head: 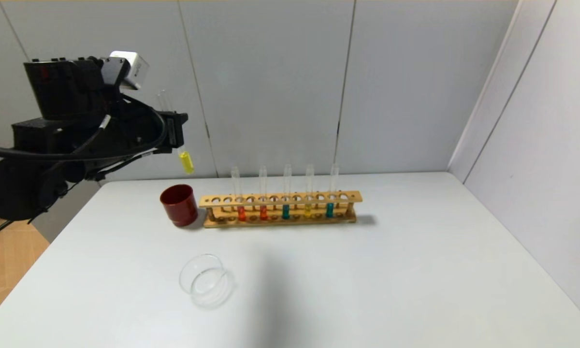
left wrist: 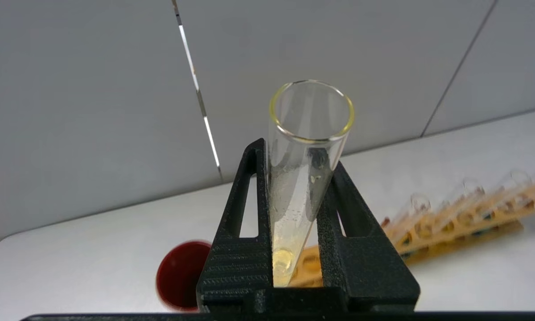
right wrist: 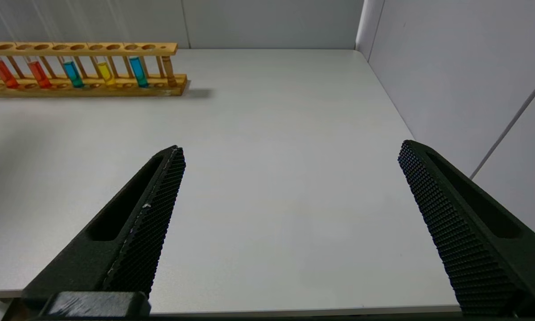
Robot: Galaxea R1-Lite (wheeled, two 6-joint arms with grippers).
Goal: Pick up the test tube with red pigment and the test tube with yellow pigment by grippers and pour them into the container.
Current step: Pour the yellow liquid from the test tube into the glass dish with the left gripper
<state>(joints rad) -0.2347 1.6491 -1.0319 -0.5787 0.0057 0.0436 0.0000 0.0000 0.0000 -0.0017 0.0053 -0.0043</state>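
My left gripper is raised high at the left, above and in front of the dark red cup, and is shut on the test tube with yellow pigment, which hangs nearly upright; the wrist view shows the tube clamped between the black fingers. Two test tubes with red pigment stand at the left end of the wooden rack, also seen in the right wrist view. The clear glass container sits on the table in front of the rack. My right gripper is open and empty over the table's right part, out of the head view.
A dark red cup stands just left of the rack. The rack also holds two teal tubes and a paler yellow tube. Grey walls close the back and right of the white table.
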